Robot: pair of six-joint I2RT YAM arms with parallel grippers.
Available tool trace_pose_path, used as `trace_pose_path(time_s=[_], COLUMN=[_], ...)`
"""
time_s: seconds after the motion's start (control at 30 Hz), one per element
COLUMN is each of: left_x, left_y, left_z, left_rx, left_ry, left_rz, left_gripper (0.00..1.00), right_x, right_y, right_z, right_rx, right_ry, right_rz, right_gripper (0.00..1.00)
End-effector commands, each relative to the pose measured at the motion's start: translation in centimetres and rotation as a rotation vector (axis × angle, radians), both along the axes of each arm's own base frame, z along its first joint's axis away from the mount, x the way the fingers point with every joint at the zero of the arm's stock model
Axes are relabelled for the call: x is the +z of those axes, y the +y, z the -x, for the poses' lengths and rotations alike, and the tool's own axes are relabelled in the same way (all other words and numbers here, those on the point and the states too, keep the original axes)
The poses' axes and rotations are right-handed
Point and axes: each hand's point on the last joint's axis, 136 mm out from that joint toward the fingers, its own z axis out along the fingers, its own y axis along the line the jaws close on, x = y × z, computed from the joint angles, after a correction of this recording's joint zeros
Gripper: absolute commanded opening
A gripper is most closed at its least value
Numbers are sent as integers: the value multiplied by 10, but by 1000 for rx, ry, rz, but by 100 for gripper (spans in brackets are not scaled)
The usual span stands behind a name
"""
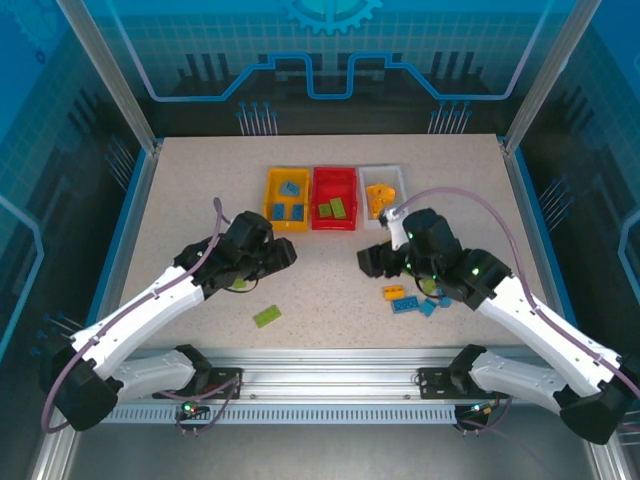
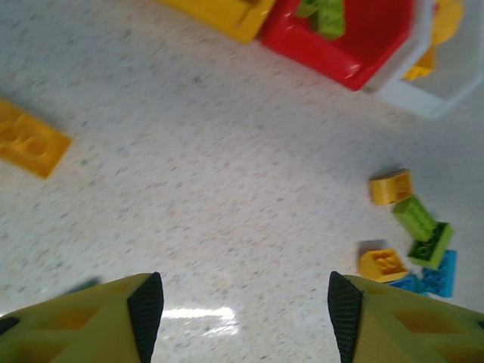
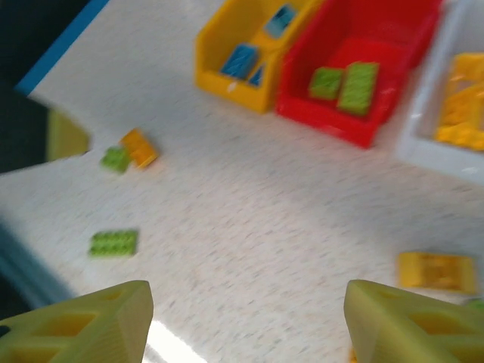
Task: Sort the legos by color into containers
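Showing left hand (image 2: 246,302) and right hand (image 3: 246,310) open, empty; loose legos (image 1: 406,305) lie near-right on the surface (image 1: 200,200), one lime brick (image 1: 267,316) near-centre. Likely light, rigid, slick: pinch flat sides.

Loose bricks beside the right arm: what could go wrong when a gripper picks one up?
1. The green brick, blue brick and orange brick lie crowded together, so the open right gripper might catch two colours or scatter them.
2. The yellow bin, red bin and white bin stand tight side by side; a brick released near a neighbouring wall may fall into the wrong one.
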Motion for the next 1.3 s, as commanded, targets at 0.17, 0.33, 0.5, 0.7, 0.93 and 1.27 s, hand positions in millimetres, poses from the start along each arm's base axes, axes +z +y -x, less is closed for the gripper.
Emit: trace_pose_path(time_s=[0.17, 0.33, 0.5, 0.7, 0.93, 1.27], left_x=[-70, -99, -122, -133, -149, -154], left_y=[23, 23, 23, 24, 19, 3], left_z=[62, 84, 86, 73, 77, 86], left_rx=[-156, -302, -391, -445, -465, -416], left_ry=[241, 318, 380, 355, 405, 422], left_rz=[-173, -275, -404, -488, -476, -363], left_gripper=[64, 69, 75, 87, 86, 67], right_x=[-64, -73, -76, -79, -81, -86], right_y=[50, 59, 63, 63, 61, 62], right_z=[57, 62, 59, 59, 58, 55], right_rx=[146, 160, 159, 152, 143, 125], right_ry=[131, 138, 141, 151, 151, 158], right_rz=[-15, -8, 10, 12, 20, 24], right_gripper=[70, 72, 72, 72, 73, 72])
